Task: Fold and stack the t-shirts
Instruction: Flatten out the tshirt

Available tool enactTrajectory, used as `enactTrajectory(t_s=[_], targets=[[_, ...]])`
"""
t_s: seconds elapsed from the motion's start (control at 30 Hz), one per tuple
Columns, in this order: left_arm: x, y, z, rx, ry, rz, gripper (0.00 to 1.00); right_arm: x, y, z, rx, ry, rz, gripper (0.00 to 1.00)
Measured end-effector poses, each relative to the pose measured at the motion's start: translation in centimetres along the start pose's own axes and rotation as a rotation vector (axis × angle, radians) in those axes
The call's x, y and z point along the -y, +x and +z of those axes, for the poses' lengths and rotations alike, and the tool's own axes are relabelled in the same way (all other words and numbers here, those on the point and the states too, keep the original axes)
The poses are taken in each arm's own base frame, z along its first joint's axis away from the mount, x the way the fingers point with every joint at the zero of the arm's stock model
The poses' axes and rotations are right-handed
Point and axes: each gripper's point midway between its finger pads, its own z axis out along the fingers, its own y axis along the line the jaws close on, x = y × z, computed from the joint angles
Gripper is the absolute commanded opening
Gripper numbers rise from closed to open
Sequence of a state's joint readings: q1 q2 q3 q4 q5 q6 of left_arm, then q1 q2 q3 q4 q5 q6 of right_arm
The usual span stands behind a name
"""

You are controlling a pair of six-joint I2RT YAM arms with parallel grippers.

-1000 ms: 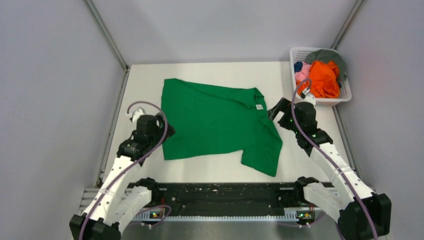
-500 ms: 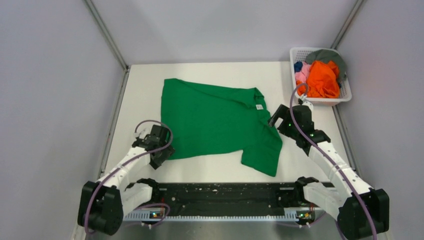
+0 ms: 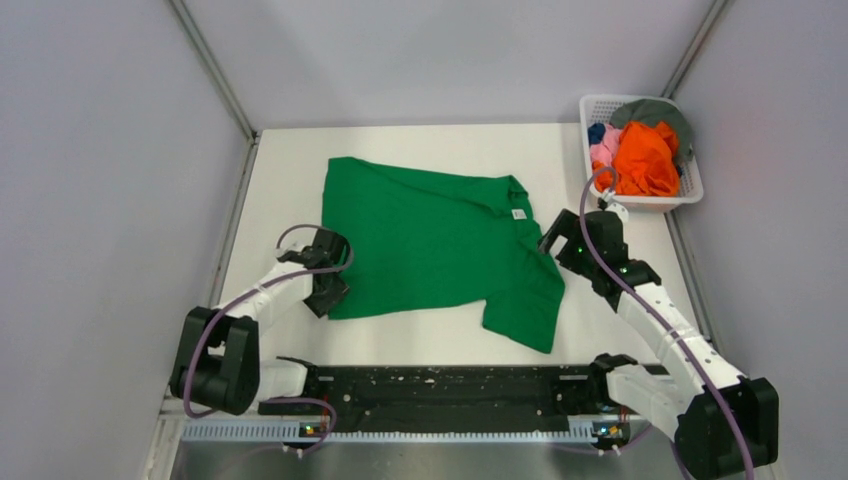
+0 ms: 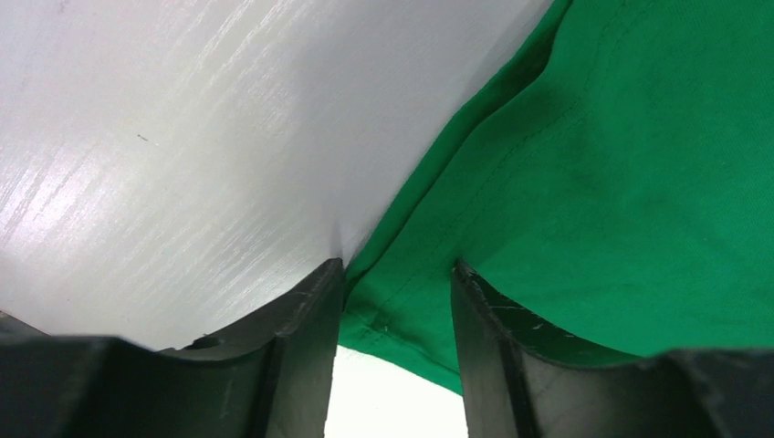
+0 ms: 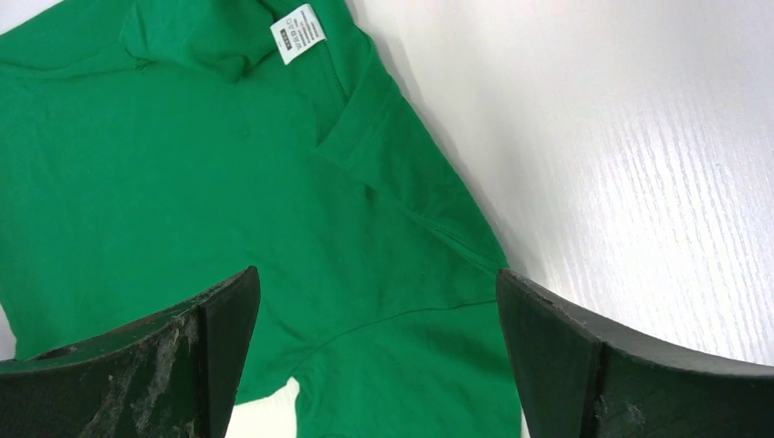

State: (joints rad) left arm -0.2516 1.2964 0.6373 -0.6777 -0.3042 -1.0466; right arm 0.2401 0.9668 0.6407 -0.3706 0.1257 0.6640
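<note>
A bright green t-shirt (image 3: 430, 240) lies spread flat on the white table, its small white tag (image 3: 519, 213) near the collar on the right. My left gripper (image 3: 332, 292) is down at the shirt's near-left hem corner. In the left wrist view its jaws (image 4: 397, 266) stand half closed, one on each side of the hem corner of the green cloth (image 4: 593, 137), with a gap still showing. My right gripper (image 3: 548, 236) hovers wide open over the right sleeve and shoulder of the shirt (image 5: 183, 182), below the tag (image 5: 299, 33).
A white lattice basket (image 3: 650, 203) stands at the back right corner. It holds more t-shirts: orange (image 3: 645, 155), pink (image 3: 604, 148), grey (image 3: 655, 112) and blue (image 3: 596, 130). Grey walls close in both table sides. A black rail (image 3: 440, 395) runs along the near edge.
My left arm has drawn back and dropped to the shirt's near-left corner, its jaws narrowing around the hem. The right gripper has edged slightly toward the sleeve and stays open.
</note>
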Motion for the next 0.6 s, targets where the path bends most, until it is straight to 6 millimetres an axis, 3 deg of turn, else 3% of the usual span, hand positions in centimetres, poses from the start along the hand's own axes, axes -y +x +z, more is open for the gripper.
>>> enactTrajectory(t_s=[0.17, 0.23, 0.27, 0.3, 0.6], targets=[[0.6, -0.2, 0.2, -0.009, -0.002, 0.004, 0.34, 0.3, 0.3, 0.0, -0.01, 0.014, -0.003, 0.98], [1.0, -0.2, 0.2, -0.015, 0.002, 0.007, 0.2, 0.4, 0.3, -0.1, -0.013, 0.016, -0.003, 0.98], [1.2, -0.2, 0.3, -0.017, 0.006, 0.008, 0.07, 0.4, 0.3, -0.1, -0.013, 0.016, -0.003, 0.98], [1.4, -0.3, 0.3, -0.016, 0.011, 0.01, 0.01, 0.4, 0.3, -0.1, -0.013, 0.016, -0.003, 0.98], [1.9, -0.4, 0.1, -0.004, 0.036, 0.033, 0.0, 0.8, 0.9, -0.2, -0.035, 0.032, -0.012, 0.95]])
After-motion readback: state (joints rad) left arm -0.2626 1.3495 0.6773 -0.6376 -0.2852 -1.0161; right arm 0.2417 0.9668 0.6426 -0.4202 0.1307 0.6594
